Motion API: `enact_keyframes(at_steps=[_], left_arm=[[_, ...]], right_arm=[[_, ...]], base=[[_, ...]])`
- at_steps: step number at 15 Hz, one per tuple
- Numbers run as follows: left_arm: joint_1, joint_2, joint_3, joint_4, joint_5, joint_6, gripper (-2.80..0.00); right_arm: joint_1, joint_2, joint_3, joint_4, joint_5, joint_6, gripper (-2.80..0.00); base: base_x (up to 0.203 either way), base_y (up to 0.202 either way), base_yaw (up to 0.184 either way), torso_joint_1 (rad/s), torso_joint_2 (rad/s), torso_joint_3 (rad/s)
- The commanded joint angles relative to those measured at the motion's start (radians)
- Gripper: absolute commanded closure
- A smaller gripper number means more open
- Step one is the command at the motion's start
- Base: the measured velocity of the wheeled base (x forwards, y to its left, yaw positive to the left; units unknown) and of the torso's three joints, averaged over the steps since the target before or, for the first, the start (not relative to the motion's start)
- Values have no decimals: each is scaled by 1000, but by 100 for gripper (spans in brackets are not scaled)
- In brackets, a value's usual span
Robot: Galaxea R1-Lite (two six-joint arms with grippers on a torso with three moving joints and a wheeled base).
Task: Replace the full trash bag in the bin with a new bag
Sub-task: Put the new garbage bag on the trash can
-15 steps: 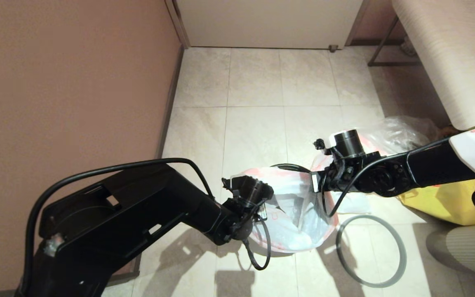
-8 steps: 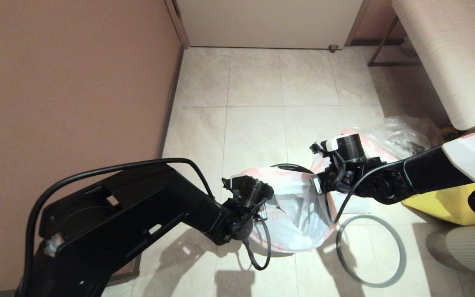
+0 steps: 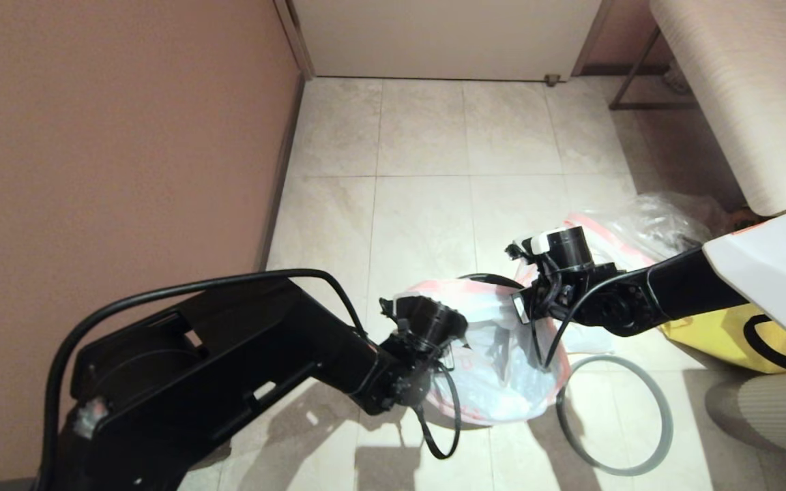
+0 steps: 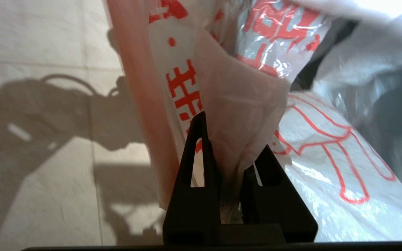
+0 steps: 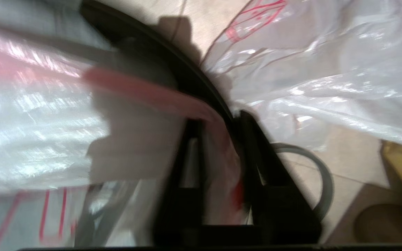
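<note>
From the head view, both arms are reaching down to the bin [image 3: 476,278], of which only a dark arc of rim shows behind the new bag [image 3: 502,368] draped over it. The left gripper [image 3: 449,341] is working the near-left hem, the right gripper [image 3: 528,320] the far-right hem. The grey ring rim [image 3: 666,416] is lying on the floor tiles [image 3: 420,136] just beside the bin, and the full trash bag [image 3: 604,232] is slumping behind the right arm, near a clear bag [image 3: 666,218] and a yellow tote [image 3: 720,334].

In the left wrist view, the left gripper [image 4: 230,164] is pinching a fold of the printed bag.

In the right wrist view, the right gripper [image 5: 222,139] is clamping the orange-red hem at the bin's edge.

Judging by this, the lining step is in hand; next, the hem needs spreading over the rim, then the ring seating.
</note>
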Motion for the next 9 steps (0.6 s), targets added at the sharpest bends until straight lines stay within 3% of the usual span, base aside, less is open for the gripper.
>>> enact_keyframes(at_steps=[1,3,6,9], left_arm=[[-107,1,-1,-8,-2,-3,0],[-139,1,-1,-8,-2,-3,0],[58,2,-1,-8,-2,-3,0],[91,4,-2,-8,-2,-3,0]], right_arm=[[2,1,6,1,5,1,0],[3,-13,16,-1,5,1,0],[5,-47,43,-4,4,7,0],[6,-86,56,-2,4,10,0]], base=[[0,0,0,0,0,0],[0,0,0,0,0,0],[0,0,0,0,0,0],[0,0,0,0,0,0]])
